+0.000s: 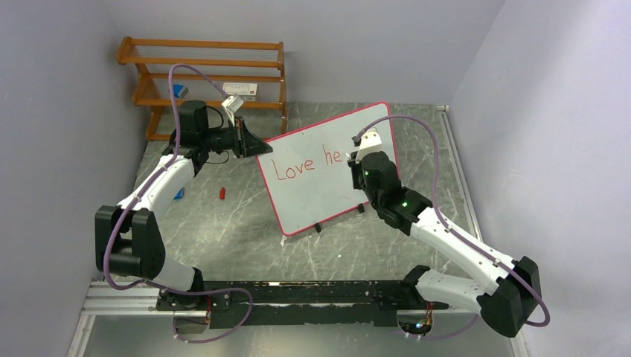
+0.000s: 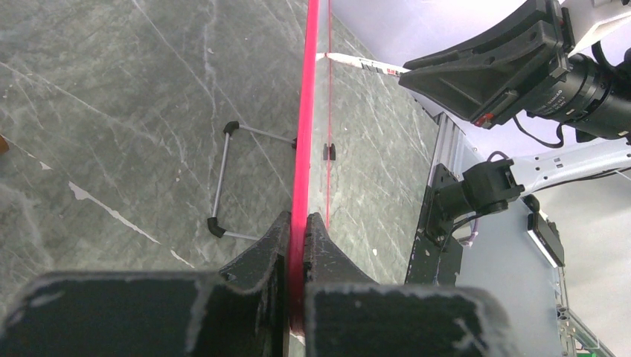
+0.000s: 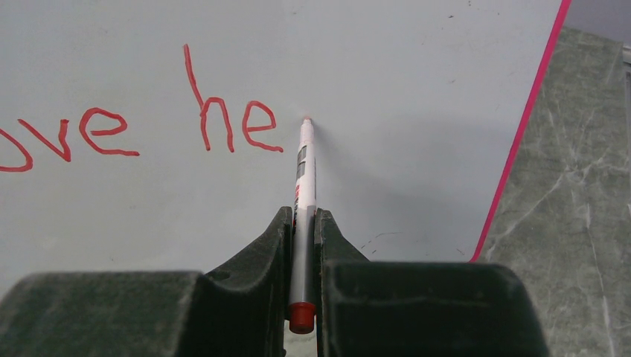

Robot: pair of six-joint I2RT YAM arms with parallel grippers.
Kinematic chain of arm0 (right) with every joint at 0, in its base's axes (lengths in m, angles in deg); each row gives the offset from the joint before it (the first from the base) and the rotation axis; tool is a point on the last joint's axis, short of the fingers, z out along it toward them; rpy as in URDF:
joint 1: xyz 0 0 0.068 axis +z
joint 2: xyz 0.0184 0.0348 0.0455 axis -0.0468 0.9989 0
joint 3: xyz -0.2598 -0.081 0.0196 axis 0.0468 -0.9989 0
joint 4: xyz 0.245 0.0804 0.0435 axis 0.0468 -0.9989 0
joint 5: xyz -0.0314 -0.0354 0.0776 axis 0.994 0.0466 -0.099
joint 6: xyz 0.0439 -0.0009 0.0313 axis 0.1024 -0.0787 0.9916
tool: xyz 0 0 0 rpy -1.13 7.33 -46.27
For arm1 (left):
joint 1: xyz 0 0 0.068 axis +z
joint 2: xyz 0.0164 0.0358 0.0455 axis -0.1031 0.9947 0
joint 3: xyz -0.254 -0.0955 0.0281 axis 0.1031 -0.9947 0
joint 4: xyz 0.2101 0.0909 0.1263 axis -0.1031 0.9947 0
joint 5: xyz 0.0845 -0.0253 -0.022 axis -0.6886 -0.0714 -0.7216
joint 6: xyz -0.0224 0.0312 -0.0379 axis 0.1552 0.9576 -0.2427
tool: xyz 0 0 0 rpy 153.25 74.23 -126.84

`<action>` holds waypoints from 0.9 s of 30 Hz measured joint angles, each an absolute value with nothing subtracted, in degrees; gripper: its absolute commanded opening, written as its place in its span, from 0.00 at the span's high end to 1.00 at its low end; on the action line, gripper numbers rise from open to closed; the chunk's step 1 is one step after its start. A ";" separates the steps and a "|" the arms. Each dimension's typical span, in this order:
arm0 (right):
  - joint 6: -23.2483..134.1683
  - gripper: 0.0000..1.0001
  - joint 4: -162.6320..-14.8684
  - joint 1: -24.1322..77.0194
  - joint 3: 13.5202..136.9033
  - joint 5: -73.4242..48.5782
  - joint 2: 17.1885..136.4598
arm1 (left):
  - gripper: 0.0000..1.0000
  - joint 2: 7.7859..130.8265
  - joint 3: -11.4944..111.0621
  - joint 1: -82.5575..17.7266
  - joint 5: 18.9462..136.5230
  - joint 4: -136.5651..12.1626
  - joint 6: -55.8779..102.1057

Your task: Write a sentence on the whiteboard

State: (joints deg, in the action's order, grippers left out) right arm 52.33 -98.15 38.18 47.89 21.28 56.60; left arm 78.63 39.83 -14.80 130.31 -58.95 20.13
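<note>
The whiteboard (image 1: 312, 190), white with a red-pink frame, stands tilted on small black feet on the table. The sentence (image 1: 306, 164) on it reads "Love he" in red; in the right wrist view (image 3: 223, 123) "ove he" shows. My left gripper (image 1: 253, 146) is shut on the board's left edge; its frame (image 2: 306, 134) runs edge-on between the jaws. My right gripper (image 1: 356, 158) is shut on a white marker (image 3: 303, 193) with a red end. The marker's tip touches the board just right of the "e". The marker also shows in the left wrist view (image 2: 364, 64).
A wooden slatted rack (image 1: 201, 74) stands at the back left against the wall. A small red cap (image 1: 222, 193) and a blue object (image 1: 179, 194) lie on the marble table left of the board. The board's wire foot (image 2: 223, 178) rests on the table.
</note>
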 measured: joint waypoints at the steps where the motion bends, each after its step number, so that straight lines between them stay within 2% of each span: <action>1: 52.28 1.00 -98.07 38.07 47.89 21.19 56.71 | 0.95 78.63 39.83 -14.80 130.29 -58.95 20.13; 27: 51.43 1.00 -95.55 37.11 48.72 18.48 57.65 | 0.95 78.74 39.83 -14.80 130.29 -58.69 20.10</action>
State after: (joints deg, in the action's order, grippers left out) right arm 51.43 -95.55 37.11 48.72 18.48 57.65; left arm 78.74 39.83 -14.80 130.29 -58.69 20.10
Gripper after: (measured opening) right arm 0.117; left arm 0.082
